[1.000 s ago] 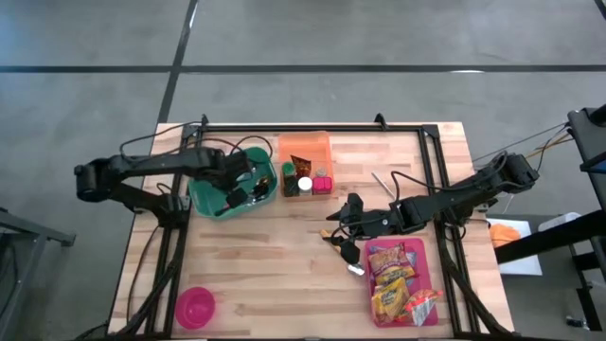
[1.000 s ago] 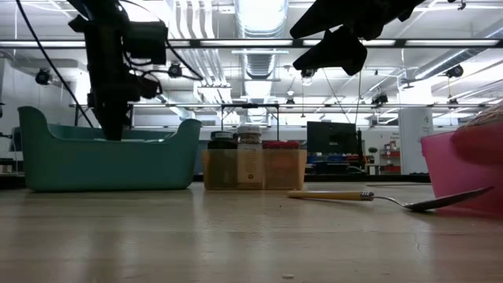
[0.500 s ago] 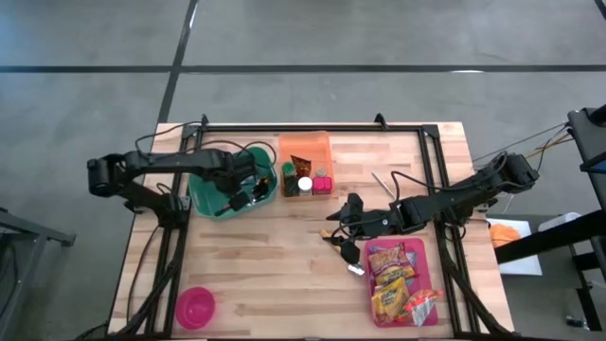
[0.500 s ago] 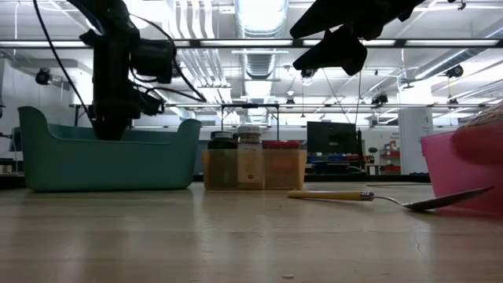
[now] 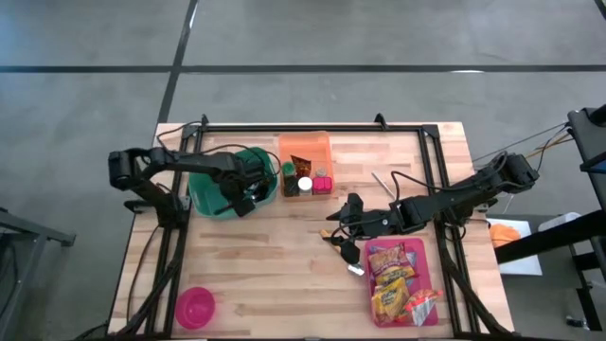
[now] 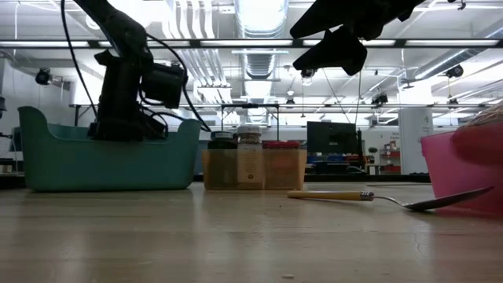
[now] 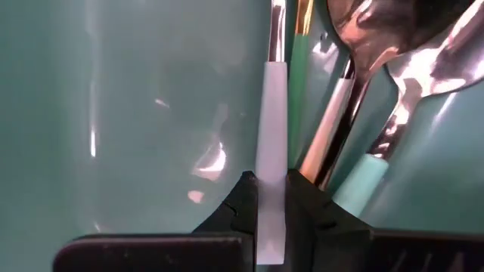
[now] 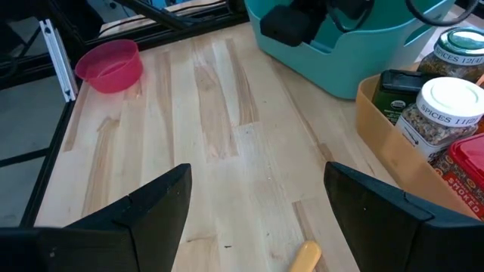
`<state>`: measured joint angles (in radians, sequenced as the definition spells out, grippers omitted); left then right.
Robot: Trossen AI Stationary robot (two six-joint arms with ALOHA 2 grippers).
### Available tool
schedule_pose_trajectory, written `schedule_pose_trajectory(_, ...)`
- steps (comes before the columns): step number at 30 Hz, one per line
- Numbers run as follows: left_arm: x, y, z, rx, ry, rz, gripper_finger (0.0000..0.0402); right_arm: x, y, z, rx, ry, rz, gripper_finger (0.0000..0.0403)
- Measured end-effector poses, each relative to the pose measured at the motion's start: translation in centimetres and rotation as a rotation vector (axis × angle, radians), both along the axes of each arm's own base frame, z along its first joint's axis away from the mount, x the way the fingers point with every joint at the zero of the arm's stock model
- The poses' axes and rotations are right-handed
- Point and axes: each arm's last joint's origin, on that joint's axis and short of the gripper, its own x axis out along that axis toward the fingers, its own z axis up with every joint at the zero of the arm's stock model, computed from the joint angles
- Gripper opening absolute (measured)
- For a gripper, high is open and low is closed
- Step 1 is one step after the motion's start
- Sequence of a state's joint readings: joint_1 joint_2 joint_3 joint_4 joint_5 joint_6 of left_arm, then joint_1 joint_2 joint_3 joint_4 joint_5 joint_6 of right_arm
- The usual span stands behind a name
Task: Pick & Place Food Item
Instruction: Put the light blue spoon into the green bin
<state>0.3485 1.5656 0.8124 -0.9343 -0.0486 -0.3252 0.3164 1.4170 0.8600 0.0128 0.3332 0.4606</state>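
left gripper (image 7: 271,198): I'm pinching a white utensil handle (image 7: 271,159) inside the teal bin (image 5: 204,203), at my 12 o'clock.
right gripper (image 8: 257,198): I'm hovering wide open, holding nothing.
jar label (image 8: 446,112): reading "SPICES".

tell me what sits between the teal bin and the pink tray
In the high view, between teal bin and pink tray: bare wood, the open right gripper, and a spoon.

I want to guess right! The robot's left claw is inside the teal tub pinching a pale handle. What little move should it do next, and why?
Probably open and let go. The left gripper is shut on the pale translucent utensil handle inside the teal plastic tub, with other spoons crowded alongside, so letting go leaves it in there with them.
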Motion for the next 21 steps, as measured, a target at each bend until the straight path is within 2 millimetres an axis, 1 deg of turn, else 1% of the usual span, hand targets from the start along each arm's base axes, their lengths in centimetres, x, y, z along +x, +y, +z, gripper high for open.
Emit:
schedule_pose_trajectory(5,0.20,0.00,-0.50,-0.020,0.018,0.020,0.0026,0.00,0.00,0.00,0.000,0.000,0.000,0.0299)
schedule_pose_trajectory(9,0.20,0.02,-0.21,-0.007,0.007,0.040,0.0026,0.00,0.00,0.00,0.000,0.000,0.000,0.0299)
schedule_pose_trajectory(11,0.29,0.08,0.05,0.008,-0.005,0.049,0.0035,0.00,0.00,0.00,0.000,0.000,0.000,0.0299)
schedule_pose_trajectory(13,0.40,0.13,0.16,0.014,-0.010,0.056,0.0056,0.00,0.00,0.00,0.000,0.000,0.000,0.0299)
schedule_pose_trajectory(18,0.50,0.13,0.26,0.020,-0.015,0.097,0.0128,0.00,0.00,0.00,0.000,0.000,0.000,0.0299)
schedule_pose_trajectory(21,0.47,0.13,0.26,0.019,-0.011,0.100,0.0163,0.00,0.00,0.00,0.000,0.000,0.000,0.0299)
